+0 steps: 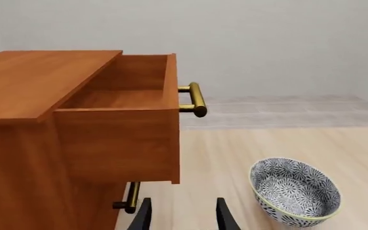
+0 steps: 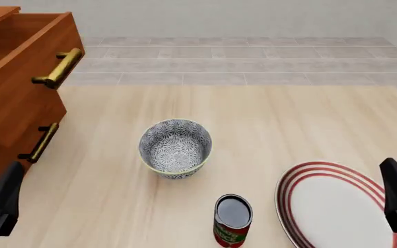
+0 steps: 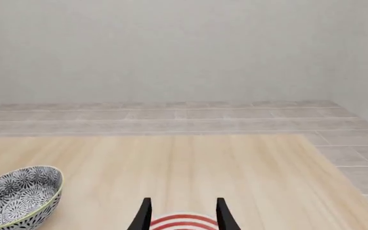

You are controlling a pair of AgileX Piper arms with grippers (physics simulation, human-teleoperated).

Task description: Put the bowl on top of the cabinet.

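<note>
Left gripper [image 1: 178, 218]: fingers parted, nothing between them; dark body low at the front view's left edge.
Right gripper [image 3: 182, 216]: fingers parted, nothing held; dark body low at the front view's right edge. Arms well apart.

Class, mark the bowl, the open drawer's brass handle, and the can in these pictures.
bowl [image 2: 176, 146], front view, patterned inside.
open drawer's brass handle [image 2: 60, 68], front view, middle of the bar.
can [image 2: 232, 219], front view, upper side just under its dark top.
</note>
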